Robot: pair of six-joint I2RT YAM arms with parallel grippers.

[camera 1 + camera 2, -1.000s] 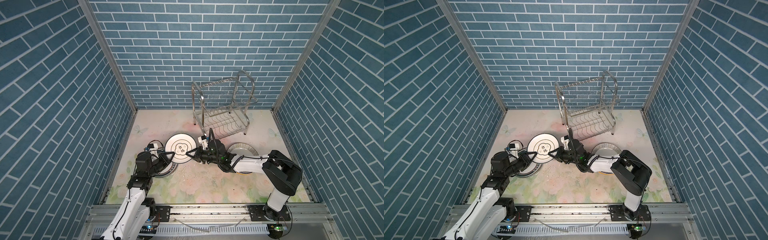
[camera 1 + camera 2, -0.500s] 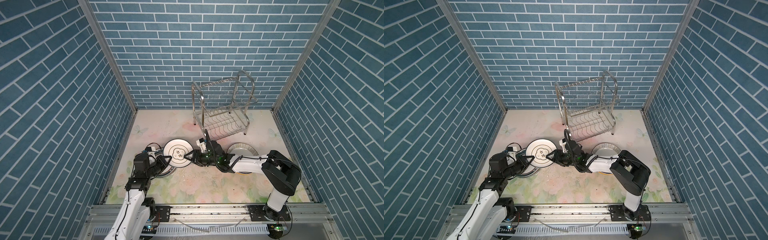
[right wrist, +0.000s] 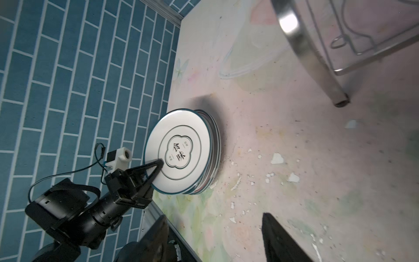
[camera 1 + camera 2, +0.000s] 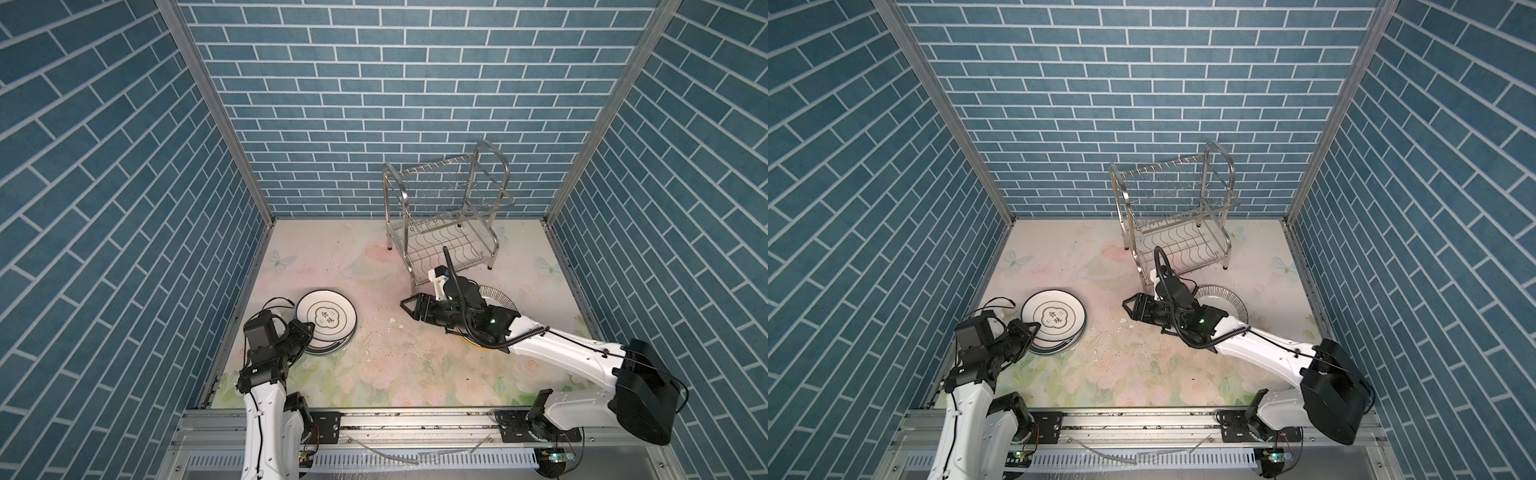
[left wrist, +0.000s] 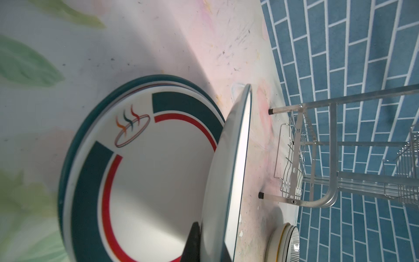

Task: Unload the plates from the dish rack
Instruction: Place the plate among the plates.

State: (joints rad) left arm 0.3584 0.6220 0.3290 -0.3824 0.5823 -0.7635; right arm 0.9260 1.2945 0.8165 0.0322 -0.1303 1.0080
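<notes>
My left gripper (image 4: pixel 306 330) (image 5: pixel 210 245) is shut on the rim of a white plate (image 4: pixel 328 318) (image 3: pixel 179 149) with black lettering. It holds this plate tilted over a stack of plates (image 4: pixel 330 350) at the table's left; the stack's top plate (image 5: pixel 147 170) has green and red bands. My right gripper (image 4: pixel 409 307) (image 3: pixel 215 226) stands open and empty mid-table, apart from that plate. Behind it lies a black-striped plate (image 4: pixel 496 297) on a second stack. The dish rack (image 4: pixel 446 216) (image 4: pixel 1175 208) stands at the back with bare shelves.
White chips (image 4: pixel 392 331) and specks litter the flowered mat between the arms. A rack leg (image 3: pixel 306 50) stands close beside my right wrist. Blue brick walls enclose the table on three sides, and the left stack lies near the left wall.
My right gripper opened, let go of the lettered plate and drew back to the right. My left gripper closed on the plate and carried it left and down over the stack.
</notes>
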